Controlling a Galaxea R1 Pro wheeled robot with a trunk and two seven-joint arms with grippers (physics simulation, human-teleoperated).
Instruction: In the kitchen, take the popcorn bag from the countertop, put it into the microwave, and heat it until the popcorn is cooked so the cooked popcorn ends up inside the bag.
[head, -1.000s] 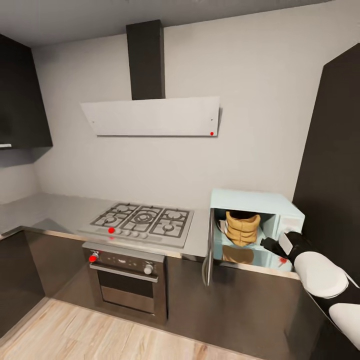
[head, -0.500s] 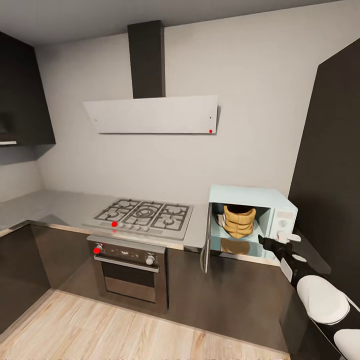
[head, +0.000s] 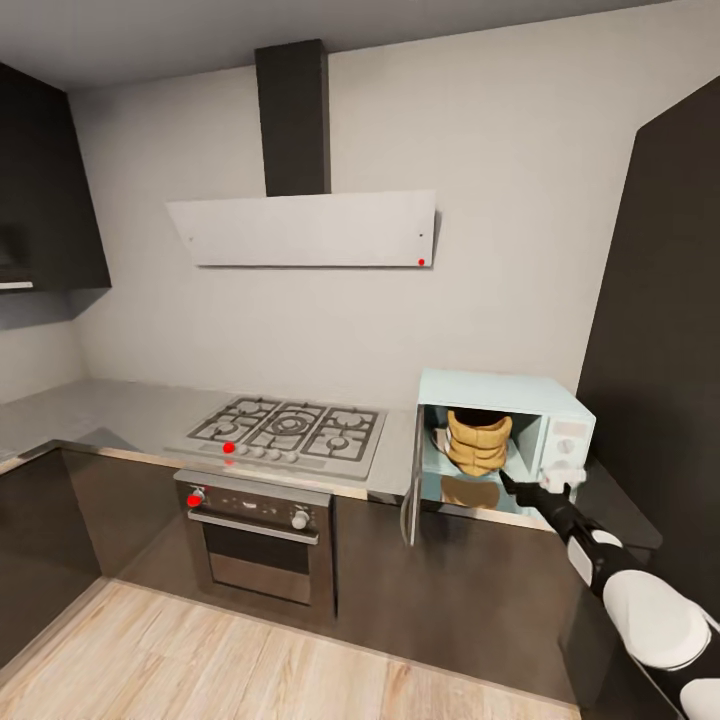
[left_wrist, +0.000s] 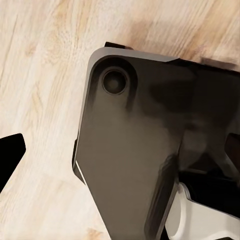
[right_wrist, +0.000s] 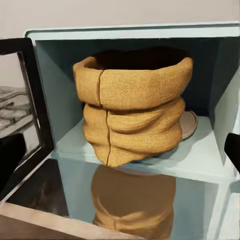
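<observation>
The popcorn bag (right_wrist: 134, 107) sits upright inside the microwave (head: 497, 441), door (head: 412, 490) hanging wide open, right gripper (head: 522, 489) empty at the cavity's front edge with fingers parted; any careless nudge could topple it.

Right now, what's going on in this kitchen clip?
The popcorn bag sits upright inside the microwave, whose door hangs open. The robot's right gripper is stretched out in front of the opening and holds nothing; whether it is open is unclear. The left wrist view looks down at the wood floor.
</observation>
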